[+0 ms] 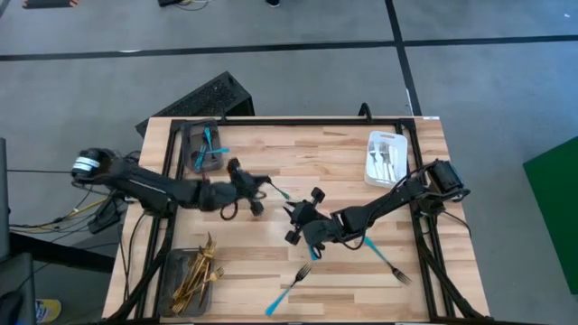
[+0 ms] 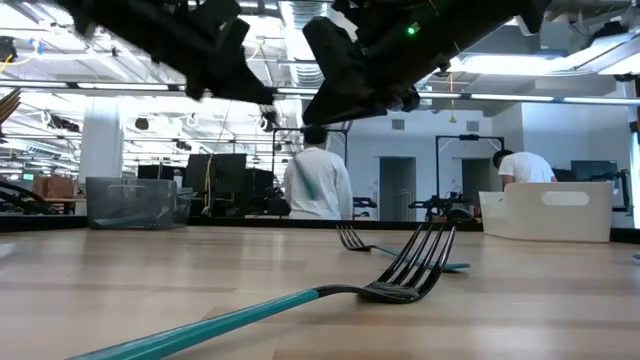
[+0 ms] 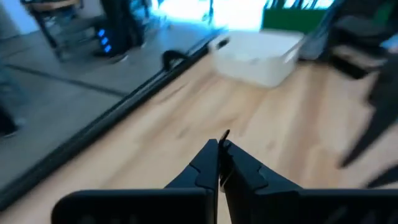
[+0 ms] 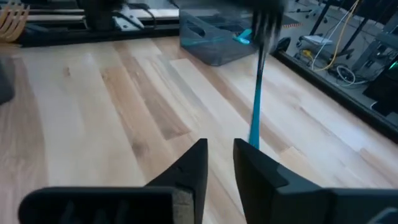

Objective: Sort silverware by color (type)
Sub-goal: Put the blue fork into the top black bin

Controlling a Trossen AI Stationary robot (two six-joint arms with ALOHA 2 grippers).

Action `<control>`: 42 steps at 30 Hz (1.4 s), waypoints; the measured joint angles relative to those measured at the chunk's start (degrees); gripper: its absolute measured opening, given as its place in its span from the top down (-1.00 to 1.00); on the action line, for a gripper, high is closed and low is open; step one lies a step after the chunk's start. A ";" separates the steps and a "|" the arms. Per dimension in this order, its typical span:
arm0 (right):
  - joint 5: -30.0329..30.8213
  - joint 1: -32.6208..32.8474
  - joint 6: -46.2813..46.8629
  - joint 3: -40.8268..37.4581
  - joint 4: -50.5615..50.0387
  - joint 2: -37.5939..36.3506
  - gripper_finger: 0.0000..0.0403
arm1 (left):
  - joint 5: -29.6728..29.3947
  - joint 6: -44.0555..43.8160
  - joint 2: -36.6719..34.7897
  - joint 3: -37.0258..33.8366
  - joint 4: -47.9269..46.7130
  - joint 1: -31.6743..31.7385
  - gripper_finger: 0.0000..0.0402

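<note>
You are seeing the left gripper [image 1: 262,185], mid-table, pinching the blue-handled fork [image 1: 278,191]; its handle is running toward the right gripper [image 1: 302,226], whose fingers are standing parted and empty.

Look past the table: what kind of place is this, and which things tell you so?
Probably a robotics lab or open workshop: a wooden workbench on bare grey concrete, exposed ceiling ducts and strip lights, and people standing at monitors and equipment benches behind it.

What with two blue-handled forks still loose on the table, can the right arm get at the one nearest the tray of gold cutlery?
Probably yes. That fork lies alone on the table close by the open right gripper, with nothing over it; the left gripper is clear of it.
</note>
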 joint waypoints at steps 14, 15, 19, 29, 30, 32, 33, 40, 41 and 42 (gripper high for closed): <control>-3.32 -0.30 2.96 0.02 -2.26 0.00 0.40 | 14.27 15.34 -14.04 29.75 -67.69 31.67 1.00; -3.60 -0.29 2.96 0.02 -2.31 0.00 0.40 | 15.57 17.35 -13.93 29.80 -68.26 34.29 1.00; -3.96 -0.02 2.96 0.02 -2.64 0.00 0.40 | 16.38 21.89 -12.23 29.75 -68.75 43.03 1.00; -4.53 -0.21 4.45 0.02 -4.72 0.00 0.40 | 19.21 24.60 -8.18 29.57 -70.25 54.01 1.00; -4.57 -0.22 4.49 0.02 -4.96 0.00 0.40 | 20.84 25.15 -7.65 29.54 -71.88 54.37 1.00; -4.59 -0.22 4.52 0.02 -5.46 0.00 0.40 | 24.80 26.20 -6.20 29.52 -74.57 55.32 1.00; -4.59 -0.15 4.54 0.02 -5.48 0.00 0.40 | 25.61 26.12 -5.30 29.50 -75.59 55.84 1.00; -4.65 0.04 5.76 0.02 -5.79 0.00 0.40 | 25.34 23.22 2.28 29.41 -80.58 57.71 0.97; -4.67 0.02 6.54 0.02 -6.25 0.00 0.40 | 25.35 22.84 3.40 29.41 -80.45 57.74 0.95; -4.78 0.04 7.46 0.02 -7.08 0.00 0.40 | 25.28 22.46 4.51 29.41 -80.49 57.76 0.91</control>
